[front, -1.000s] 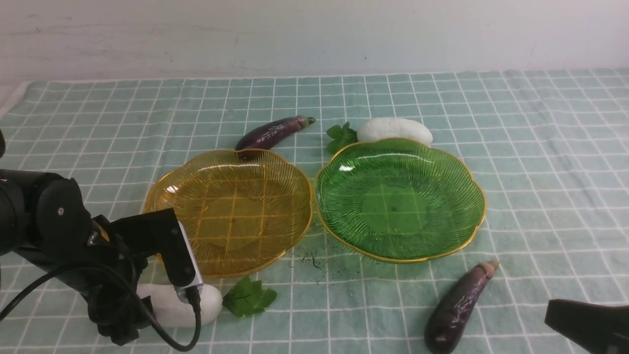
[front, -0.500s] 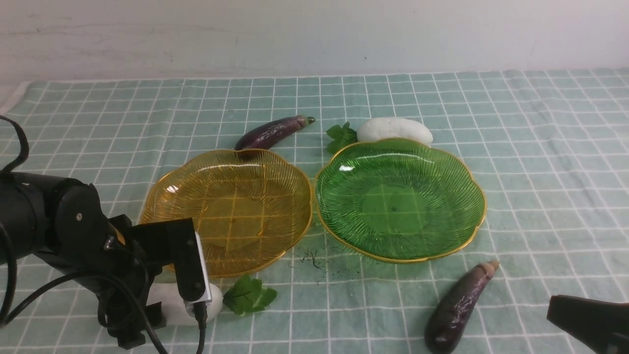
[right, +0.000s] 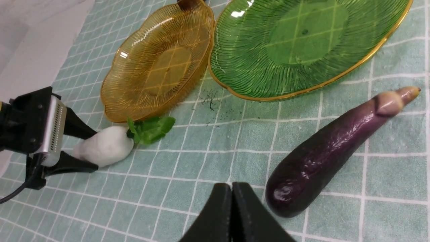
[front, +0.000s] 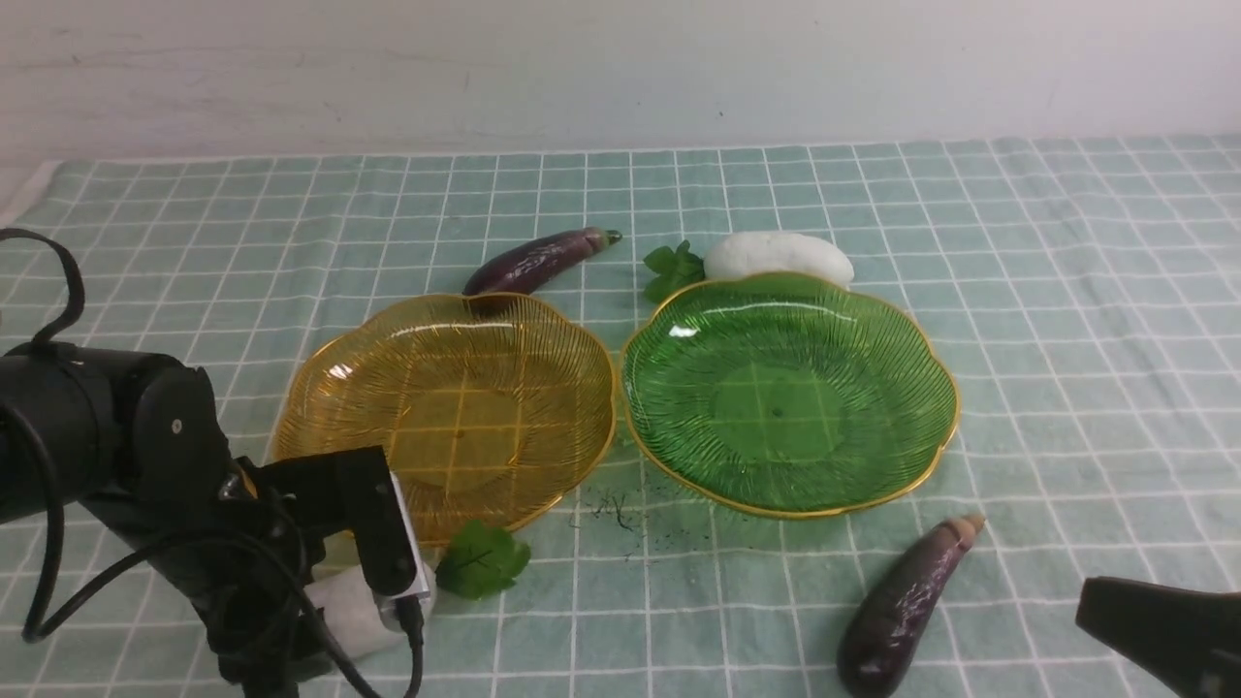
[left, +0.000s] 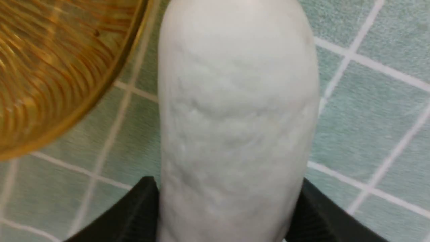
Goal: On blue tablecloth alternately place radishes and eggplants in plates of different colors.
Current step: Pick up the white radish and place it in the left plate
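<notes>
Gripping near radish (front: 347,613) by blunt end with left gripper (right: 95,152), leaf (front: 482,560) toward amber plate (front: 485,349) just beside, for short hop in. Keeping right gripper (right: 231,208) pinched shut, empty, beside near eggplant (right: 329,154)

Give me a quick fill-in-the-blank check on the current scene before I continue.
1. The left claw grips a white ____.
2. The right claw is ____, holding nothing.
3. The amber plate and green plate are both ____.
4. The far eggplant lies just behind the ____ plate.
Missing words: radish; shut; empty; amber.
</notes>
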